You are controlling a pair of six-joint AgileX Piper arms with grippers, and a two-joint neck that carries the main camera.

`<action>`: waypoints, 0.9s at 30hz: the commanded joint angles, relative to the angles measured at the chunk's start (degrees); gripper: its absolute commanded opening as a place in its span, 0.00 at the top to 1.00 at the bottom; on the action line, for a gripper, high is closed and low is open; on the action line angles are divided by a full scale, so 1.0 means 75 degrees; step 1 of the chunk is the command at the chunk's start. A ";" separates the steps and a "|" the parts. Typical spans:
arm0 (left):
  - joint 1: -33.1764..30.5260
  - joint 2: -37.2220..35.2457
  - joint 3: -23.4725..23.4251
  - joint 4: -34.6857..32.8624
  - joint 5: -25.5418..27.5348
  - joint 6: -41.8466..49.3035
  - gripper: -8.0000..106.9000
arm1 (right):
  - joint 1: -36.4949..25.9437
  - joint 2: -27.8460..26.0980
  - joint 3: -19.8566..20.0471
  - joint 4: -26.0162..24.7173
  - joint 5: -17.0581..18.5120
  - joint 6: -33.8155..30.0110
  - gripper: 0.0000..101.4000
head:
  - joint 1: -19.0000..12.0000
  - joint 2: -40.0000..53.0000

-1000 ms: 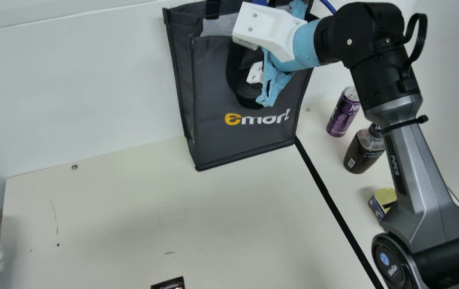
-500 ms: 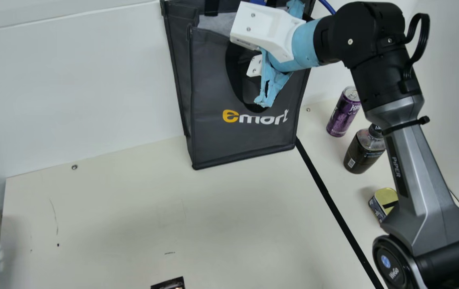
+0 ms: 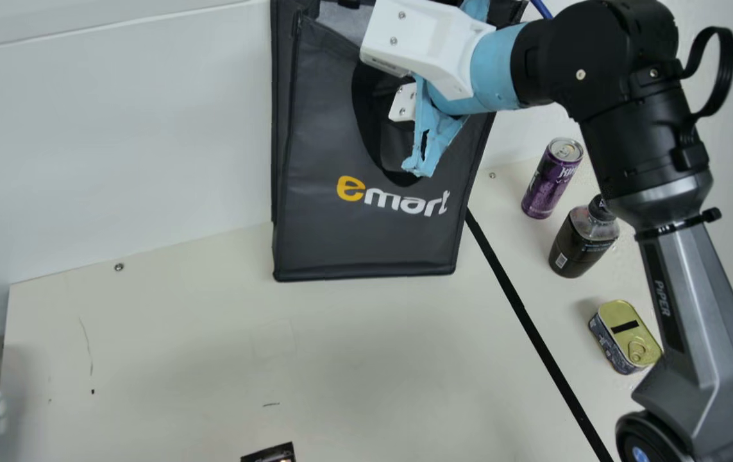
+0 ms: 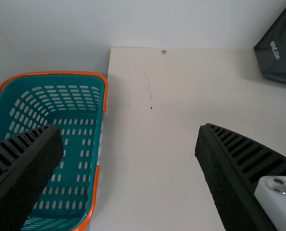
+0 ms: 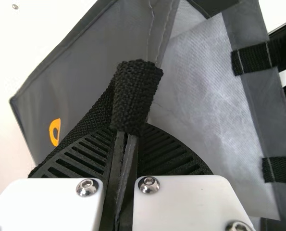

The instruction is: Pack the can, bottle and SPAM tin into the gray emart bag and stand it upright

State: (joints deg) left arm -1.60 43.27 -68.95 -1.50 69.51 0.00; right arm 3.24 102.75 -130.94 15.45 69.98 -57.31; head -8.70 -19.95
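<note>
We clench the rim and black strap (image 5: 135, 96) of the gray emart bag (image 3: 366, 247) in our right gripper (image 3: 417, 45), our left gripper (image 4: 128, 134) gaping well apart from it, with the can (image 3: 549, 183), bottle (image 3: 578, 247) and SPAM tin (image 3: 626, 337) to the bag's right.

A black stripe (image 3: 521, 308) crosses the cream table (image 3: 161, 359). Toward the table's right edge, a purple can (image 3: 547, 186) stands up near the far edge, then a dark bottle (image 3: 576, 247), then a tin (image 3: 614, 350) lying flat.

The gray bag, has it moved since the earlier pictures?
Yes, in the main view the gray bag has shifted left, nearer the left screw.
</note>
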 commanded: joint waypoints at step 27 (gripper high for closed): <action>0.0000 0.0000 0.0000 0.0000 0.0000 0.0000 0.15 | 0.0991 -0.1897 0.1268 -0.0699 -0.0010 0.0381 1.00 | -0.0173 -0.0007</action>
State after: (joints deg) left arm -1.60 43.27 -68.95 -1.50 69.51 0.00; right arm 10.42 88.86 -121.79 10.35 69.93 -54.53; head -8.70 -19.86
